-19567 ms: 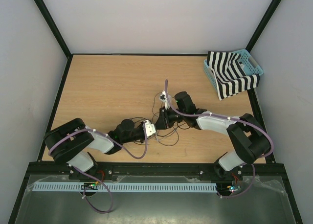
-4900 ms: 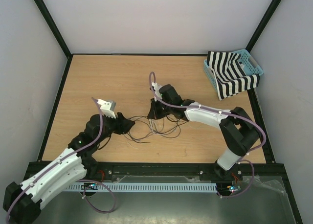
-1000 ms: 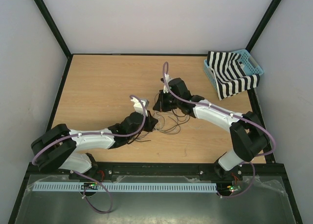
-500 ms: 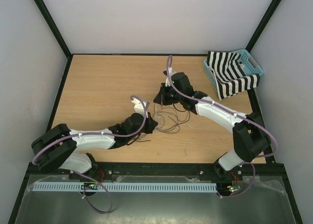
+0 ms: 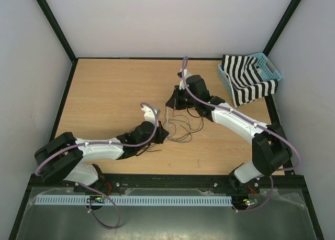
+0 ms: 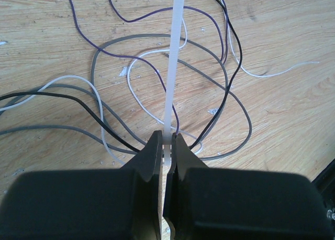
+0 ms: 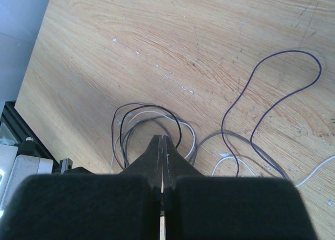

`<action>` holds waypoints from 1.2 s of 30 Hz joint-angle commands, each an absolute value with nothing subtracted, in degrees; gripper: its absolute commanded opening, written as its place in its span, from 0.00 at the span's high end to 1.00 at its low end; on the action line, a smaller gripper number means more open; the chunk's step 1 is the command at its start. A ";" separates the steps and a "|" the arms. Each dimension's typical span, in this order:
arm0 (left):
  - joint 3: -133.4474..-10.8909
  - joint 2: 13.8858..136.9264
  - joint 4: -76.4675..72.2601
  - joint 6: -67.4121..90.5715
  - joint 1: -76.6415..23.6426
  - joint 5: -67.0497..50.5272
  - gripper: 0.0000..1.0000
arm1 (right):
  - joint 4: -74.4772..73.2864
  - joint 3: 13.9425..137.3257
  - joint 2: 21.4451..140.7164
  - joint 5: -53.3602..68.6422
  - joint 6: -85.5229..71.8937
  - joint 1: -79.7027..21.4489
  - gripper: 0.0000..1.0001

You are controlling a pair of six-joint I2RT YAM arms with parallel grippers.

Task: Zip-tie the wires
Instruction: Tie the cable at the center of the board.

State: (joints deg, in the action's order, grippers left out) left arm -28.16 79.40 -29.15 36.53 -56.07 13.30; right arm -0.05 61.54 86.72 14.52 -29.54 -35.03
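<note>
1. As it hangs over the table (image 5: 115, 88), the left tool (image 6: 167, 145) is clamped on the zip tie (image 6: 174, 56)
2. It runs on across the loose wires (image 5: 180, 129)
3. Beyond, the right tool (image 7: 162, 139) is closed above them; whether it grips anything can't be told
</note>
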 commanded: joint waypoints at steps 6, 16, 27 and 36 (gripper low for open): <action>-28.64 80.50 -24.97 36.35 -57.08 10.70 1.00 | 4.56 65.13 81.89 11.75 -29.59 -33.06 1.00; -31.99 78.39 -23.01 29.81 -57.13 10.65 1.00 | 6.59 60.28 79.03 16.53 -28.40 -32.19 1.00; -38.15 72.87 -16.73 23.86 -56.92 12.75 1.00 | 7.82 51.08 65.49 16.17 -24.61 -27.04 0.37; -41.42 69.25 -10.24 21.76 -54.41 13.78 1.00 | 15.04 38.07 57.65 19.02 -17.66 -25.10 0.08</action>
State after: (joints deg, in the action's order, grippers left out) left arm -38.92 71.00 -13.67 23.44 -55.57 12.73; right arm 8.73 43.24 60.27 16.73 -21.21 -25.23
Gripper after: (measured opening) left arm 0.031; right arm 0.885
